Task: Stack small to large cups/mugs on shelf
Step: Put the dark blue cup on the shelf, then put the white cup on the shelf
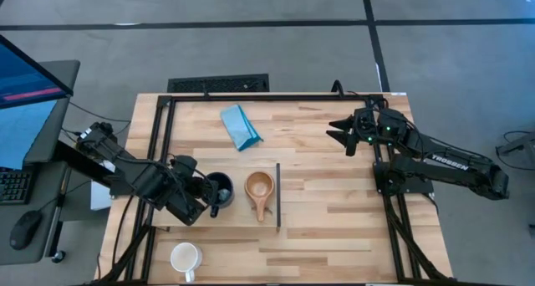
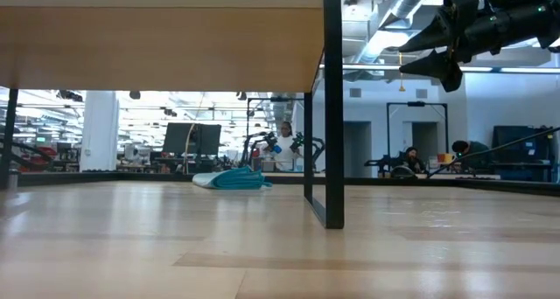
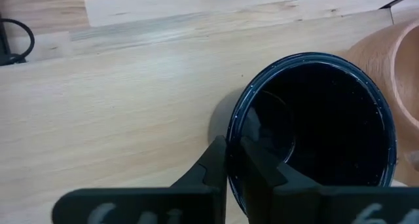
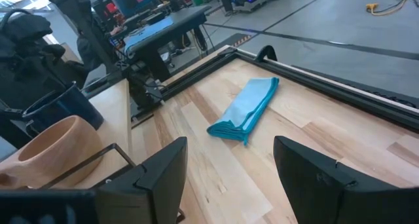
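The black mug [image 1: 220,187] stands upright on the shelf [image 1: 180,173], a pale raised board with a dark strip [image 1: 278,194] along its right edge. The tan wooden cup [image 1: 259,186] sits on the shelf next to the mug, its stub handle toward the near edge. My left gripper [image 1: 211,197] is shut on the black mug [image 3: 321,126]. The white mug [image 1: 185,257] stands on the tabletop near the front edge. My right gripper [image 1: 341,134] is open and empty, raised over the table's far right; it also shows in the low view [image 2: 435,47]. My left gripper pinches the black mug's wall at the rim [image 3: 233,142], one finger [image 3: 262,175] inside the mug and one [image 3: 211,168] outside. The fingers come slanting down from the table's left. The mug is upright; whether its base rests on the shelf I cannot tell.
A folded blue cloth [image 1: 241,127] lies on the tabletop behind the shelf, also in the right wrist view [image 4: 245,109]. The shelf stands on dark legs [image 2: 332,115] above the tabletop. A black frame rail [image 1: 276,96] runs along the far edge. People stand in the room beyond.
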You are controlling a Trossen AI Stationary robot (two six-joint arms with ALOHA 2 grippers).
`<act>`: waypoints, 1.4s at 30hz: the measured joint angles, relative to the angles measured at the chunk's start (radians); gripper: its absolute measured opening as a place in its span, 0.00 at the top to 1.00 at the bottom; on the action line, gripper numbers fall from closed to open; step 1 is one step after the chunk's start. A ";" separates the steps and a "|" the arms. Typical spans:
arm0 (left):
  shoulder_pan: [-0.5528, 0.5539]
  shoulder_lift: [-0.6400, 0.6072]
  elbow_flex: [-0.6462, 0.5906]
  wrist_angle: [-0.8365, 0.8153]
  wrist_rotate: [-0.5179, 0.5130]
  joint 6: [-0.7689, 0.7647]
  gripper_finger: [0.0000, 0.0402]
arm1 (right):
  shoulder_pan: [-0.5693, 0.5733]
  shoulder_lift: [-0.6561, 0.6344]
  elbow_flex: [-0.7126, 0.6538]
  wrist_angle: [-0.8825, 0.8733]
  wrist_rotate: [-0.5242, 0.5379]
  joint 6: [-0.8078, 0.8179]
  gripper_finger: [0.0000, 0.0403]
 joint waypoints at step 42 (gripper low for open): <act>-0.003 -0.043 0.011 0.007 -0.058 0.047 0.66 | 0.000 0.000 0.000 0.000 0.000 -0.024 0.38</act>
